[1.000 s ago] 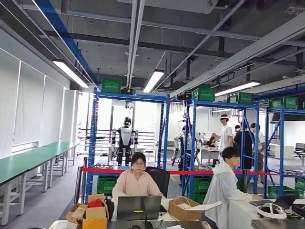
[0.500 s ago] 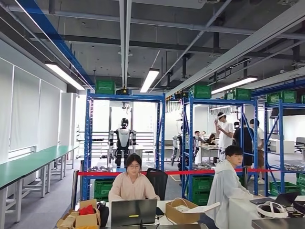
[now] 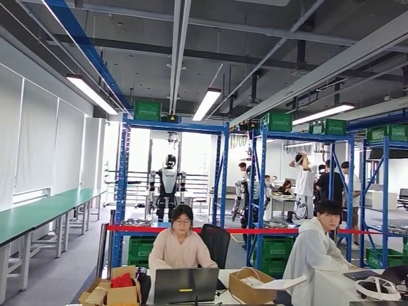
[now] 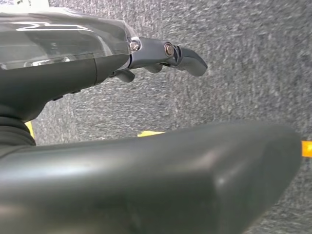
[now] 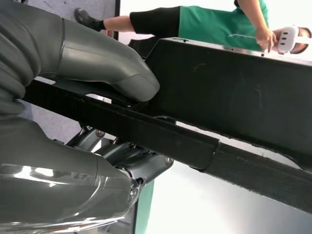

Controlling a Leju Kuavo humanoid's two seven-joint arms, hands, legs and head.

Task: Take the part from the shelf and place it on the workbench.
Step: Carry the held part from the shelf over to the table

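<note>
Right hand (image 5: pixel 110 126) clamped on a long black part (image 5: pixel 228 112), thumb over one face, fingers (image 5: pixel 147 163) under the other. Left hand (image 4: pixel 110 63) hanging over grey floor (image 4: pixel 239 73), fingers (image 4: pixel 184 56) stretched out, gripping nothing. Beyond, laptop (image 3: pixel 185 285) on a desk, seated person in pink (image 3: pixel 180 245) behind it, cardboard boxes (image 3: pixel 113 292) to its left, second seated person (image 3: pixel 317 252) to its right. Farther behind the laptop, blue shelf (image 3: pixel 173 185), another robot (image 3: pixel 168 188) past it.
</note>
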